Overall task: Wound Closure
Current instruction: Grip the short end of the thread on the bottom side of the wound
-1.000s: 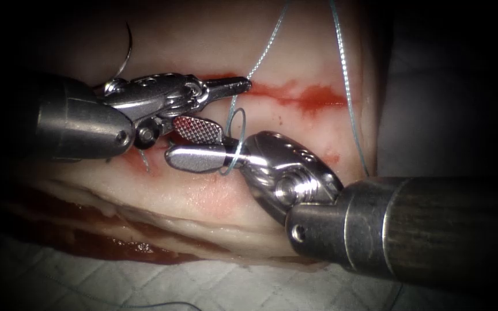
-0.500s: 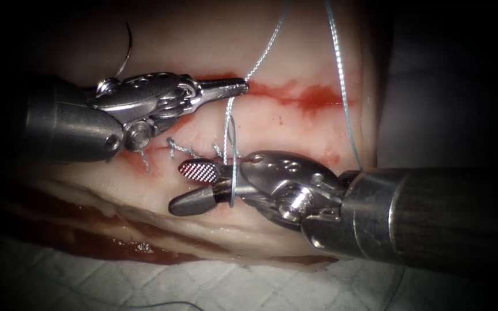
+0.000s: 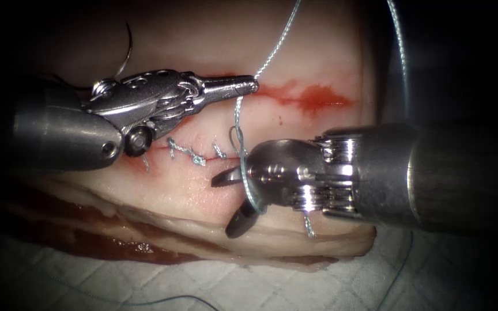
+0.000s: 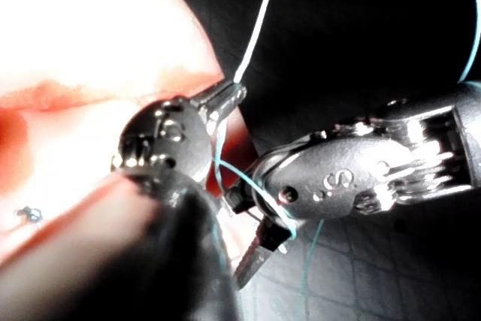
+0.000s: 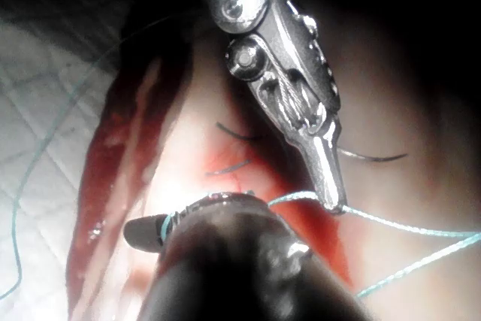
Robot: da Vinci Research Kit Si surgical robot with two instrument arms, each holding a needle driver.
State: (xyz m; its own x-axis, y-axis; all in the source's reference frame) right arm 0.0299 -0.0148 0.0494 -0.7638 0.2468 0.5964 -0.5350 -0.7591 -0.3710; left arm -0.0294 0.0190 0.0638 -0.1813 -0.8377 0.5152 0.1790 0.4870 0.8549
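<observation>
The left hand (image 3: 252,86) is clamped on the thin, limp thread (image 3: 278,43) above the cut (image 3: 301,98), looped around the open, empty right hand (image 3: 231,198); the needle (image 3: 127,49) lies free upper-left, and the thread probably slips unless pinched firmly.

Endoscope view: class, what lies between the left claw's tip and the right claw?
A strand of thread runs down across bare tissue from the shut left claw and loops around the open right claw.
</observation>
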